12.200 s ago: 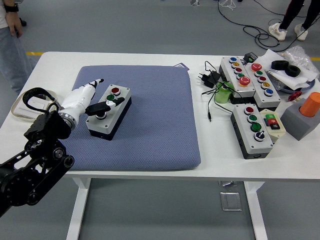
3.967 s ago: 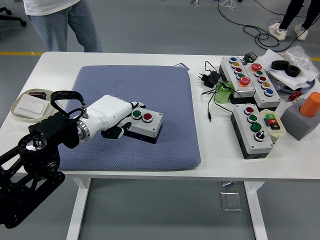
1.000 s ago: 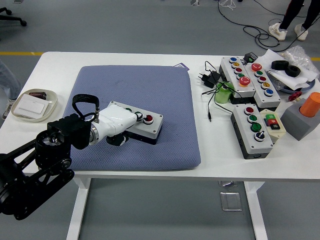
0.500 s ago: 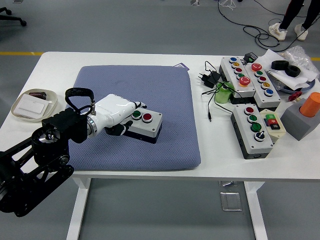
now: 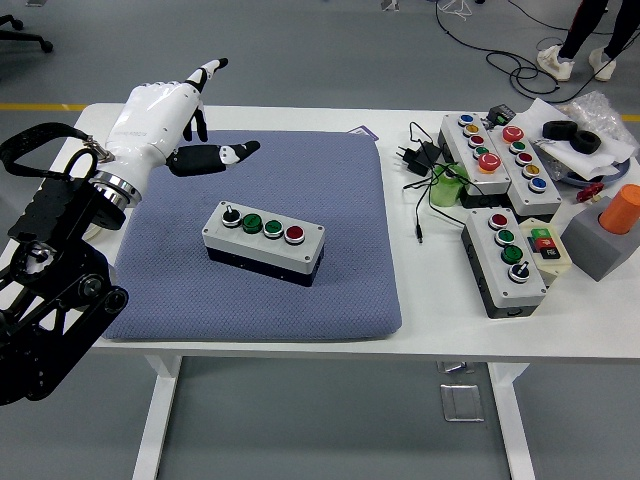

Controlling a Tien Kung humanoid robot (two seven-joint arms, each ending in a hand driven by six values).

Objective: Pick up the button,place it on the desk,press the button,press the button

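Observation:
A grey button box (image 5: 264, 242) with a black selector knob, two green buttons and one red button lies on the blue-grey mat (image 5: 330, 190), near the mat's middle. My left hand (image 5: 190, 112) is white with black fingertips. It hangs raised above the mat's far left part, well clear of the box, fingers apart and holding nothing. My right arm is out of view.
Several more button boxes (image 5: 498, 150), a black plug with cable (image 5: 418, 158), a grey block with an orange cylinder (image 5: 612, 232) and tape rolls (image 5: 572, 136) crowd the table's right side. A person's legs (image 5: 590, 30) stand at the far right.
My left hand has lifted off the button box and risen up and back to the far left, fingers still apart. The box stays where it was on the mat.

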